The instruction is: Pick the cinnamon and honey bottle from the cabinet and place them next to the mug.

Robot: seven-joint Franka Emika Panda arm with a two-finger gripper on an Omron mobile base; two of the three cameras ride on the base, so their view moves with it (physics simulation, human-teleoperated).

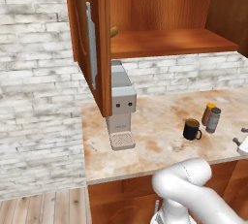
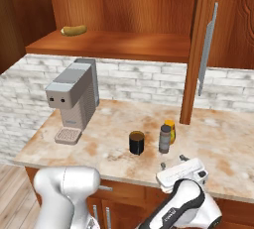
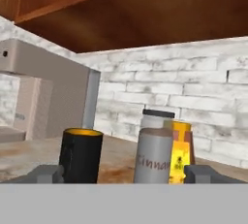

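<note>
Grey coffee machine stands at the left on the counter. To its right come the mug, then the cinnamon with the honey bottle just behind it, close together. Above, the cabinet is open. The gripper hangs near the counter edge, jaws wide apart, holding nothing.
</note>
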